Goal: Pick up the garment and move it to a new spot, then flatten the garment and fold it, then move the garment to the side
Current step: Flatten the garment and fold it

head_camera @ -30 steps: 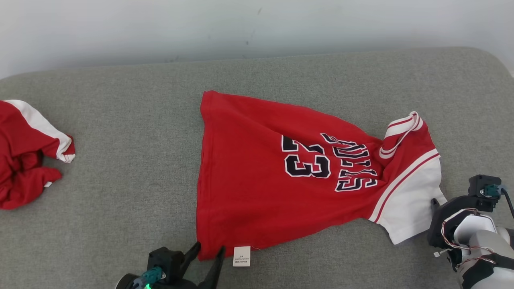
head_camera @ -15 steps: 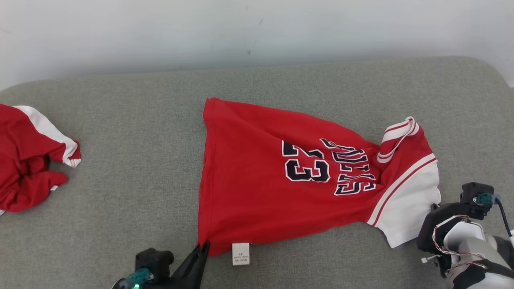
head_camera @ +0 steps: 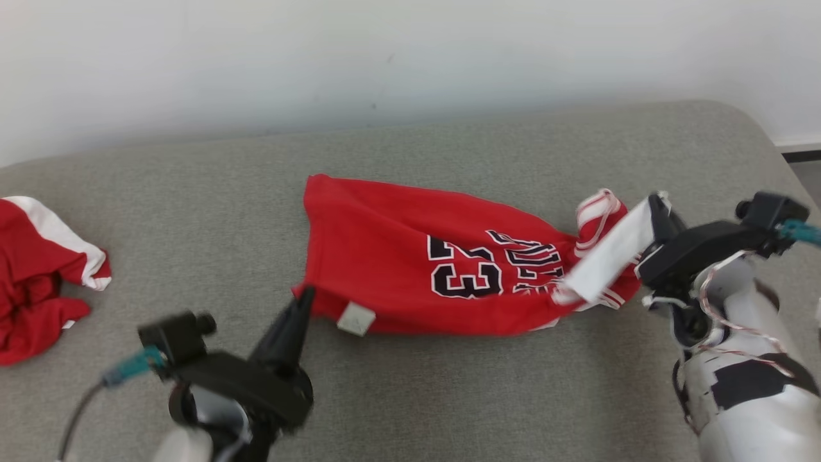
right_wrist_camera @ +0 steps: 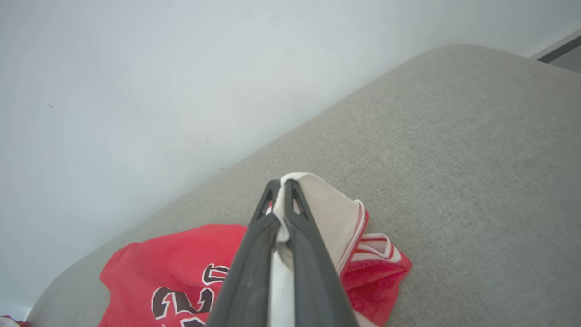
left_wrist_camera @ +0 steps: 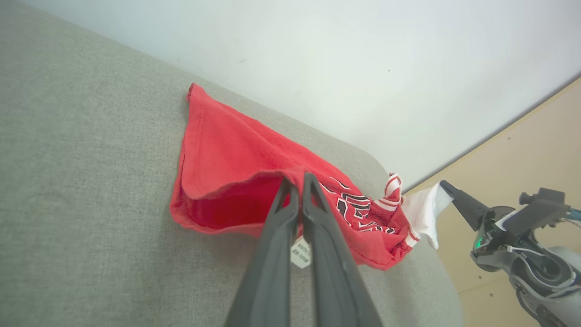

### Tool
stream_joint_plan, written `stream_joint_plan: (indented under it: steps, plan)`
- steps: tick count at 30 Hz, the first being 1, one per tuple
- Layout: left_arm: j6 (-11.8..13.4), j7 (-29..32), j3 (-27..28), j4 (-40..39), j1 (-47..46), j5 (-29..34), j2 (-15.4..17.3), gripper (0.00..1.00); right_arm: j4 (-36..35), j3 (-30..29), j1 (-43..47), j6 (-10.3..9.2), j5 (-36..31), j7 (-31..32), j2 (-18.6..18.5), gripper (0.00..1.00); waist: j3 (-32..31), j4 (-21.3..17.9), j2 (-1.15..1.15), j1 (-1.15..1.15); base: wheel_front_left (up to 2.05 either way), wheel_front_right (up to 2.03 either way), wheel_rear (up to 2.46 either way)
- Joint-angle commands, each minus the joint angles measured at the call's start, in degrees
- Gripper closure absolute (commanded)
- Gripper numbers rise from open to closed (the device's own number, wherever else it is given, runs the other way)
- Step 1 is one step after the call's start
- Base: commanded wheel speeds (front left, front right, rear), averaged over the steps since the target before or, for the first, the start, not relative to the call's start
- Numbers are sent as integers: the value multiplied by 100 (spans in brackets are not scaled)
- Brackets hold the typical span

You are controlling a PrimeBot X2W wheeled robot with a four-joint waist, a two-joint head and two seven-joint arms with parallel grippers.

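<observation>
The garment (head_camera: 397,256) is a red jersey with a black "23" and a white sleeve (head_camera: 609,260), lying across the grey cushion (head_camera: 192,212). My left gripper (head_camera: 306,295) is shut on its near hem corner beside the white label (head_camera: 355,319), holding that corner off the cushion. In the left wrist view, the shut fingers (left_wrist_camera: 297,179) pinch the red hem (left_wrist_camera: 218,150). My right gripper (head_camera: 654,202) is shut on the white sleeve and holds it up. The right wrist view has white cloth clamped between the fingertips (right_wrist_camera: 282,184) above the red body (right_wrist_camera: 181,254).
Another crumpled red-and-white garment (head_camera: 38,269) lies at the cushion's far left. A white wall (head_camera: 385,58) runs along the back edge. The cushion rounds off at the right, with pale wooden floor (left_wrist_camera: 522,150) beyond it.
Both grippers went from open to shut on the jersey's near edge, then rose and carried it away from me, so the jersey now looks shorter. The head camera has also shifted.
</observation>
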Motion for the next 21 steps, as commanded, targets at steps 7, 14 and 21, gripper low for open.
stream_joint_plan:
  steps: [7,14,21]
  plan:
    - [142,385,360,-92,-1196,-313,199,100,-1439,301,-102,15,732,669,-283,100,404,-286,-1,-1,0,0,0]
    - [446,413,748,380,-3189,-144,484,100,-1422,121,-1544,15,606,921,-108,100,1588,-529,-1,-1,0,0,0]
    - [320,-180,975,1079,-5187,157,809,100,-876,-220,-3508,15,229,114,107,100,2518,-646,-1,-1,0,0,0]
